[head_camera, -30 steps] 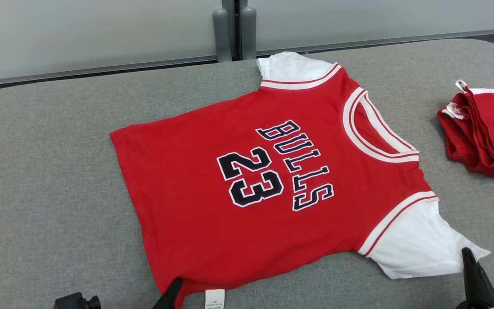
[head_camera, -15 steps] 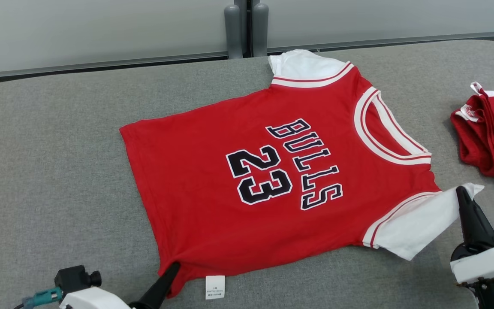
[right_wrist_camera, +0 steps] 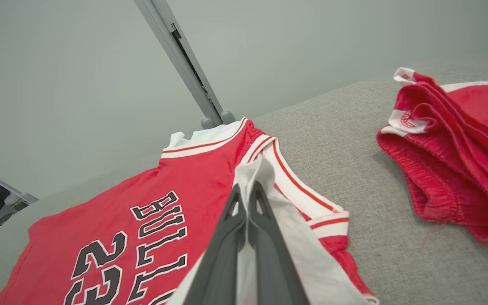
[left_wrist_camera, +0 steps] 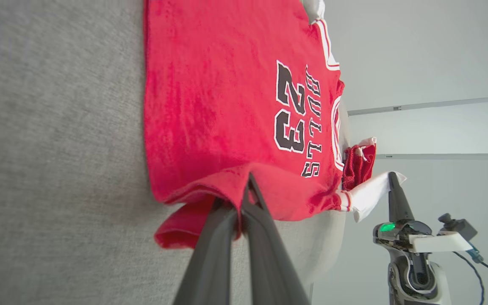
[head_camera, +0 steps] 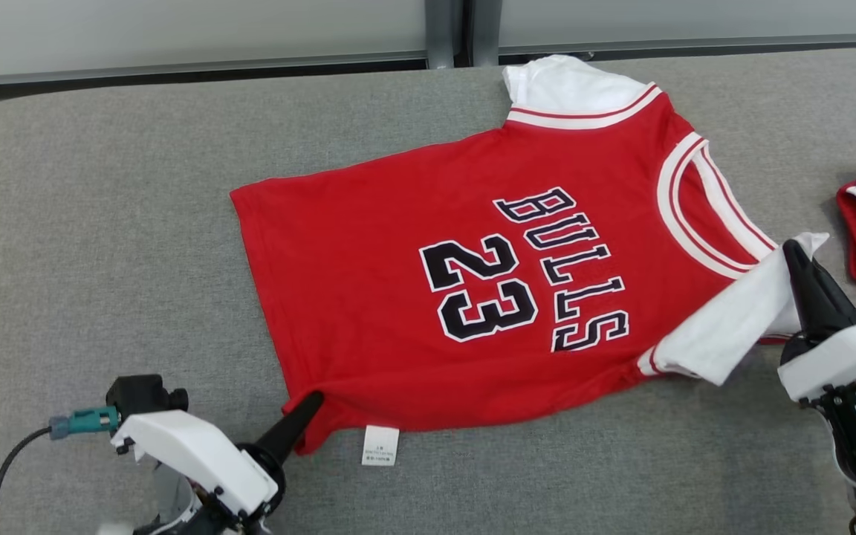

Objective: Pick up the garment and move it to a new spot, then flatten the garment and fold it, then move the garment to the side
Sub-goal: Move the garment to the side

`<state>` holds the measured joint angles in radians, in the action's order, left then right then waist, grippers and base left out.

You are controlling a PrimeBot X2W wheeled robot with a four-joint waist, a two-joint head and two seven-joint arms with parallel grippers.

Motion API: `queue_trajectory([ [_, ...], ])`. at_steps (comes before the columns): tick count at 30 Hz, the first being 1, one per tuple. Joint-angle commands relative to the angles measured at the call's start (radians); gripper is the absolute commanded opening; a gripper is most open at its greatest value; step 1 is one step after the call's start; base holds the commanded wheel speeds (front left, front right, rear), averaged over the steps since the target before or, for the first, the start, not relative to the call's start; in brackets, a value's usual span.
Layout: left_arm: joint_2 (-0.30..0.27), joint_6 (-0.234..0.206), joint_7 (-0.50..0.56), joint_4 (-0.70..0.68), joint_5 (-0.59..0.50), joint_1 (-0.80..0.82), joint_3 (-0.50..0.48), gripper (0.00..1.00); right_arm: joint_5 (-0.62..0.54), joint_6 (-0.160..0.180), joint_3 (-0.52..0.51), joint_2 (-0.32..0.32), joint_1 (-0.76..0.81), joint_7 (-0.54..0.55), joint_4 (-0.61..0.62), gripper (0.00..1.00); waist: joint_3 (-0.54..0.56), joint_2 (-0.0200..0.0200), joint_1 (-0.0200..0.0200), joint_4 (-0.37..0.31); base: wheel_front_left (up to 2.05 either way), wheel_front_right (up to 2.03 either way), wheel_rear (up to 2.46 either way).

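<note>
Red Bulls 23 jersey (head_camera: 472, 297) spread mid grey table (head_camera: 101, 223). Left gripper (head_camera: 310, 405) low, slanted, pinching hem corner (head_camera: 307, 442) at table's near side. Right gripper (head_camera: 796, 256) clamped on white sleeve (head_camera: 733, 327), raised off table.

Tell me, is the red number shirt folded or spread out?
Spread out: the shirt lies flat, number showing. The right gripper pinches its white sleeve, the left gripper a hem corner.

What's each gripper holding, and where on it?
Both hold the red jersey: left gripper pinches its bottom hem corner, right gripper pinches the tip of a white sleeve.
</note>
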<state>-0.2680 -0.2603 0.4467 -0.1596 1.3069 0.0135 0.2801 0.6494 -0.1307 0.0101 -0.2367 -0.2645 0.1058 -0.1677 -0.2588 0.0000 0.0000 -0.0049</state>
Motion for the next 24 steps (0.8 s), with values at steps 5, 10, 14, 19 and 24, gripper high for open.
queue_trajectory([
  [5,0.011,-0.028,0.026,0.024,0.028,0.067,-0.014,0.00,-0.025,0.000,0.034,-0.029,-0.085,0.013,-0.073,0.00,-0.024,0.0000,0.0000,0.018,0.00,0.00,0.00],
  [10,0.014,-0.050,0.039,0.067,0.033,0.127,-0.021,0.18,-0.047,0.000,0.080,-0.054,-0.173,0.009,-0.154,0.00,-0.050,0.0000,0.0000,0.030,0.00,0.00,0.00],
  [14,0.023,-0.054,0.021,0.115,0.016,0.166,-0.028,1.00,-0.068,0.000,0.131,-0.075,-0.236,-0.021,-0.214,1.00,-0.070,0.0000,0.0000,0.036,0.00,0.00,0.00],
  [19,0.050,-0.048,-0.014,0.173,0.029,0.201,-0.059,1.00,-0.065,0.000,0.168,-0.088,-0.288,-0.075,-0.283,1.00,-0.075,0.0000,0.0000,0.043,0.00,0.00,0.00],
  [24,0.043,0.008,-0.070,0.179,-0.011,0.185,-0.061,1.00,-0.048,0.000,0.202,-0.110,-0.279,-0.140,-0.297,1.00,-0.051,0.0000,0.0000,0.041,0.00,0.00,0.00],
])
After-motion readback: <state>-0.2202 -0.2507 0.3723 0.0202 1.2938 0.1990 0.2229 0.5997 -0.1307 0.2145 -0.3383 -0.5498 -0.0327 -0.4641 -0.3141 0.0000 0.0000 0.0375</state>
